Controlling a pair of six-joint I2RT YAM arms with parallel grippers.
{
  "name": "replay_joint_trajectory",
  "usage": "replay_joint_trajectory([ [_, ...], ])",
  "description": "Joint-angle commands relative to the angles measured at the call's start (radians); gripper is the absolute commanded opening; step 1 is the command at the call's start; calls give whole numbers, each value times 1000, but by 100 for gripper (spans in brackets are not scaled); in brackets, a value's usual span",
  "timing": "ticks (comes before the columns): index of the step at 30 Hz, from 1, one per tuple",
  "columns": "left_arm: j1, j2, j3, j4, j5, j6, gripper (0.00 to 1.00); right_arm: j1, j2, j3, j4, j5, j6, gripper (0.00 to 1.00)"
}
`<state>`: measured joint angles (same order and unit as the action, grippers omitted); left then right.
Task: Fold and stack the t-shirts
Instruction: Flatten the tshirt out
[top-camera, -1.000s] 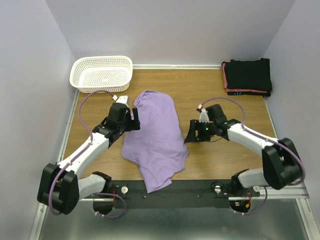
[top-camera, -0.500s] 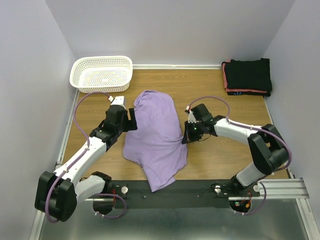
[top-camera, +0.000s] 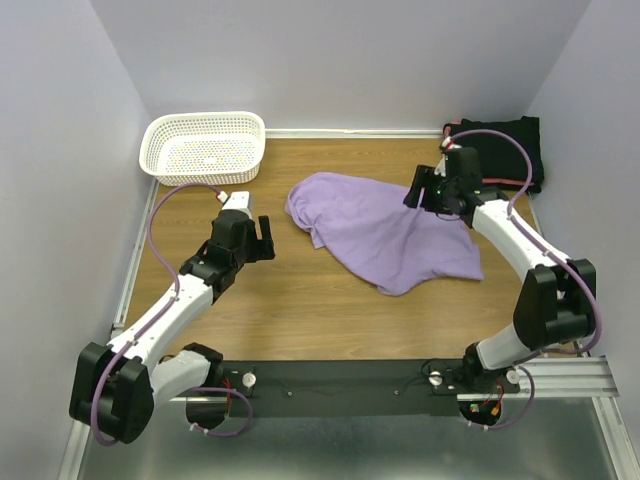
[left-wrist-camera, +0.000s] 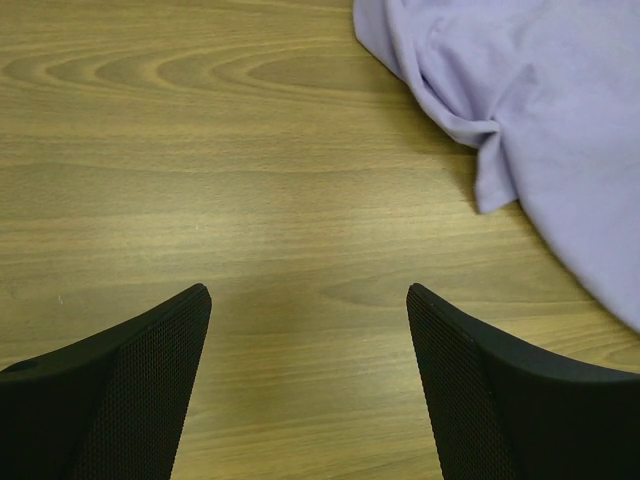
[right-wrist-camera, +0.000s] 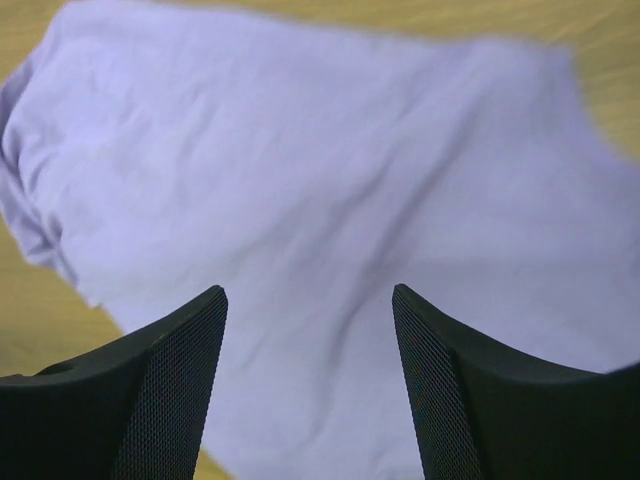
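The lavender t-shirt (top-camera: 385, 232) lies rumpled across the middle of the wooden table, running from centre-left to the right. My right gripper (top-camera: 418, 193) hovers open over its far right part; the right wrist view shows the lavender t-shirt (right-wrist-camera: 320, 180) below the spread gripper (right-wrist-camera: 310, 300), nothing between the fingers. My left gripper (top-camera: 262, 238) stands open over bare wood left of the shirt. In the left wrist view the gripper (left-wrist-camera: 308, 295) is empty and the shirt's edge (left-wrist-camera: 520, 120) lies at the upper right. Folded black t-shirts (top-camera: 510, 150) with a coral-red edge sit at the back right, partly hidden by the right arm.
A white mesh basket (top-camera: 205, 147) stands at the back left corner. Grey walls close in the table on three sides. Bare wood (top-camera: 300, 310) shows in front of the shirt and on the left.
The right gripper closed on the shirt, swept it toward the back right and let go; the shirt now lies diagonally instead of lengthwise. The left arm has hardly moved.
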<state>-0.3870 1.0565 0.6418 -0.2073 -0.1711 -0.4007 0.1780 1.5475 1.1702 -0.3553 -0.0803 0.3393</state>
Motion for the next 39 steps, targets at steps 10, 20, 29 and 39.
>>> replay_joint_trajectory([
  [10, 5, 16, -4, 51, 96, 23, 86, 193, -155, -332, -143, -78, -60, 74],
  [20, 4, 0, -10, 51, 85, 25, 86, 440, -21, -267, -145, 74, -54, 72],
  [29, 5, 10, -5, 48, 90, 28, 86, 551, 144, -179, -154, 260, -46, 49],
  [39, 5, -1, -7, 48, 82, 30, 86, 634, 85, 49, -289, 93, -46, 1],
])
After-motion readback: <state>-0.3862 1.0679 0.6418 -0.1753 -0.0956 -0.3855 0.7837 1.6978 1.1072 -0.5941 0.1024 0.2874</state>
